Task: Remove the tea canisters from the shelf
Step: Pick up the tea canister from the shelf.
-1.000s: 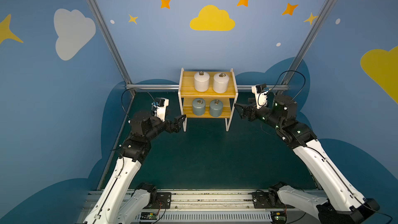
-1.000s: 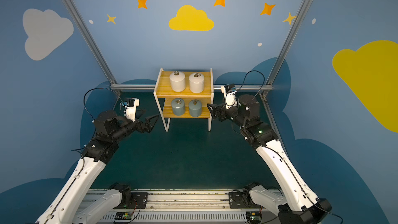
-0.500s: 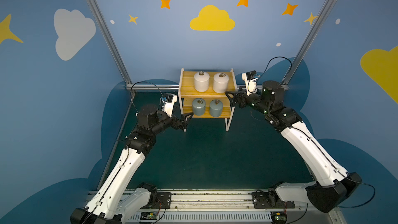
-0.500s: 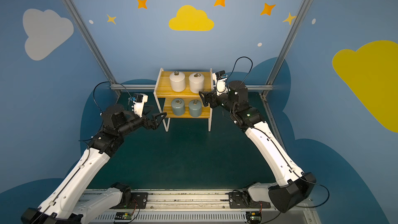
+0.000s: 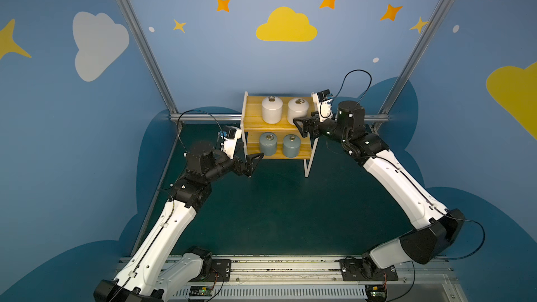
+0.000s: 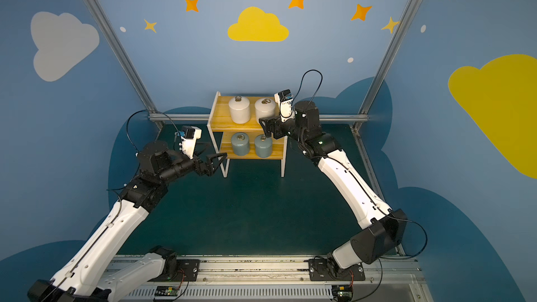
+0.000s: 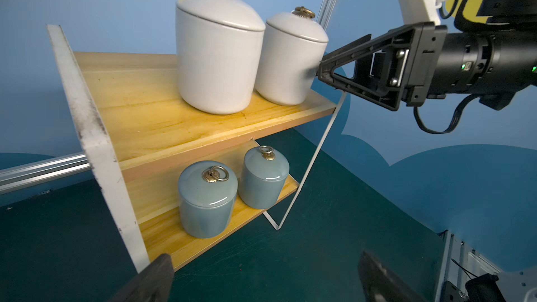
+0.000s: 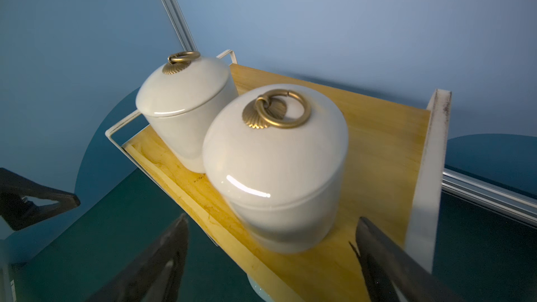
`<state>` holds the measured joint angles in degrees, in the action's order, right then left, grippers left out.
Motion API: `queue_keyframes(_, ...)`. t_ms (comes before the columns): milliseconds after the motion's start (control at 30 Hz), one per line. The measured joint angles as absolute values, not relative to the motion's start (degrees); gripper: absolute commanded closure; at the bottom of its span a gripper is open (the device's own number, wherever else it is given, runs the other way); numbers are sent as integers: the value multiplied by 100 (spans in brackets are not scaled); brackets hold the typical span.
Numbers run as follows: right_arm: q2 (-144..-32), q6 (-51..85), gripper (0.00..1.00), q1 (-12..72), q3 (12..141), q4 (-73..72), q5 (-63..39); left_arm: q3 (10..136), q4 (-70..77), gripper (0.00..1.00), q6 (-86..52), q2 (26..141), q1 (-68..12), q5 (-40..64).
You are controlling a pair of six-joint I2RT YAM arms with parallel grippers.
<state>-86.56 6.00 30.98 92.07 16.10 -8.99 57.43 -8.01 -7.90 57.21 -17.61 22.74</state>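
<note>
The right pincer [image 5: 299, 128] stands wide at the shelf's [image 5: 252, 111] top board. Its jaws flank the right white tea canister [image 5: 298, 108] without clamping it, and the left white tea canister [image 5: 272, 110] sits alongside. The left pincer [image 5: 254, 164], wide and empty, hovers by the shelf's front left leg. On the lower board stand the left grey-blue tea canister [image 5: 268, 144] and the right grey-blue tea canister [image 5: 291, 146].

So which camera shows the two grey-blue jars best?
The left wrist view: both grey-blue jars sit close and whole on the lower board. In both top views the jars look small and far. The right wrist view shows the white jars and at most a sliver of these.
</note>
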Motion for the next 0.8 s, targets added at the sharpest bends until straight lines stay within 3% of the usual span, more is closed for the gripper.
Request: queue_keyframes(800,-9439,543,8,3144,9955,1603,-906,5527,-550,0,-845,5732,-1846,2532)
